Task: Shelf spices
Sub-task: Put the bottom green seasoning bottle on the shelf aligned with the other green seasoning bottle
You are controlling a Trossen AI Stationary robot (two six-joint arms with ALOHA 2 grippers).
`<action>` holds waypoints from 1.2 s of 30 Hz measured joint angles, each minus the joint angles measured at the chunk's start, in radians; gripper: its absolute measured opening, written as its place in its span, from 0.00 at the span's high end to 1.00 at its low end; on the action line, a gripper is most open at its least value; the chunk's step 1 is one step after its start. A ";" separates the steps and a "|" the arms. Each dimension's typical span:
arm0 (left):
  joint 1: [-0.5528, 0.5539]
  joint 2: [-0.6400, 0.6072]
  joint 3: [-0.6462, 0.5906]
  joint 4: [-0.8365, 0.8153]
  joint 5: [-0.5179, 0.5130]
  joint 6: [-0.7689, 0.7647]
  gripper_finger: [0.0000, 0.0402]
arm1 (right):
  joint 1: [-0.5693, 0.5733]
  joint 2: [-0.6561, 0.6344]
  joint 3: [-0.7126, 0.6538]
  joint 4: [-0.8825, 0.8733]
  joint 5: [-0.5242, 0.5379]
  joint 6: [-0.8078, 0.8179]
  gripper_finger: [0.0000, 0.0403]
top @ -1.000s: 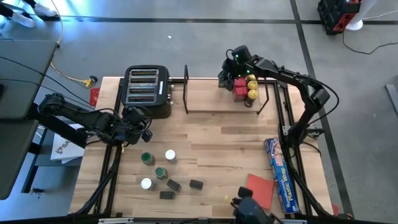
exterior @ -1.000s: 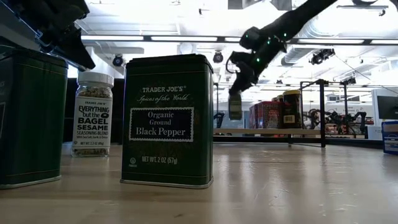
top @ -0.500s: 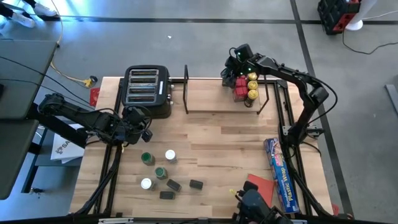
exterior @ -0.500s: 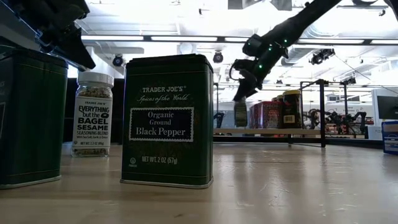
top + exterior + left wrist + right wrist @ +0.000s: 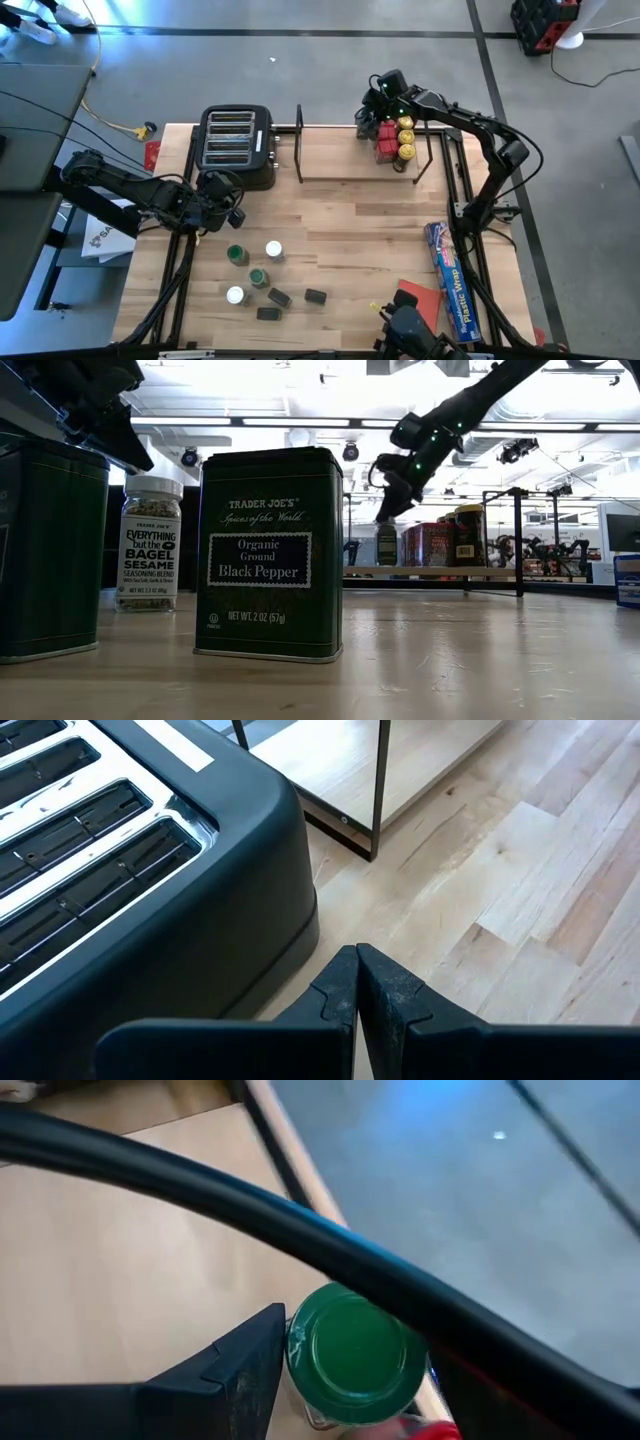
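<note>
While the right tool (image 5: 372, 117) hangs over the far right end of the shelf (image 5: 330, 172), its fingers sit on either side of a green-capped jar (image 5: 355, 1355) whose base, in the low view, looks set down on the shelf board beside the red tin (image 5: 432, 544) and the yellow-topped jars (image 5: 405, 138); whether the grip on the jar has begun to ease we cannot tell. Our left tool (image 5: 357, 992) is clenched on nothing, its two fingers pressed together, and it waits well above the table (image 5: 340, 225) just in front of the toaster (image 5: 236, 145). What remains for us lies in a loose cluster on the near left of the table: green-topped and white-topped jars (image 5: 272, 250) and the small black tins (image 5: 315, 296). We take these jars to be light and rigid, smooth-walled glass or plastic, so they will likely slip under a weak squeeze and tip easily when nudged; we would grip across the body just below the cap, where the walls are straight. The rectangular tins, like the black pepper tin (image 5: 270, 555) close to the low camera, look stiff but thin, so we would hold them across the two narrow sides. Placing near the standing jars calls for care, since a knock could topple the row.
</note>
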 joint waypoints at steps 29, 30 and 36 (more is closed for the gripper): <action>0.000 0.000 0.000 0.019 0.019 0.001 0.99 | 0.862 0.013 0.000 0.375 0.008 0.179 0.42; 0.000 0.000 0.000 0.021 0.025 0.001 0.99 | 0.890 0.044 0.000 0.437 -0.001 0.193 0.42; -0.009 0.000 0.000 0.037 0.050 0.001 0.99 | 1.000 0.218 0.000 0.833 -0.019 0.307 0.42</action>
